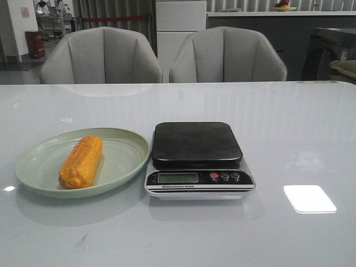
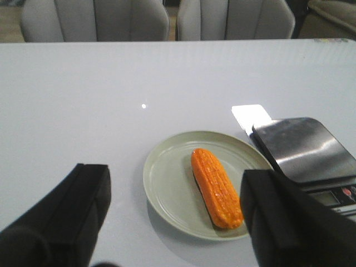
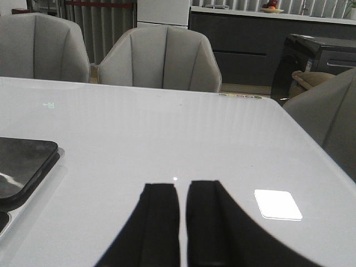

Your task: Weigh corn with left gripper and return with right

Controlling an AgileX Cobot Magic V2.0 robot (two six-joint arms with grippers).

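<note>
The orange-yellow corn (image 1: 82,162) lies on its side in the pale green plate (image 1: 39,161), left of the kitchen scale (image 1: 197,158). In the left wrist view the corn (image 2: 216,187) and plate (image 2: 167,178) show between my left gripper's (image 2: 178,217) wide-open fingers (image 2: 83,200), which hang above and short of them. My right gripper (image 3: 183,192) is part open and empty over bare table, right of the scale's edge (image 3: 22,161). Neither gripper shows in the front view.
The scale has a dark square platform (image 1: 196,142) and a display with buttons (image 1: 178,177). Two grey chairs (image 1: 100,55) stand behind the white table's far edge. A bright light patch (image 1: 309,198) reflects on the table at right.
</note>
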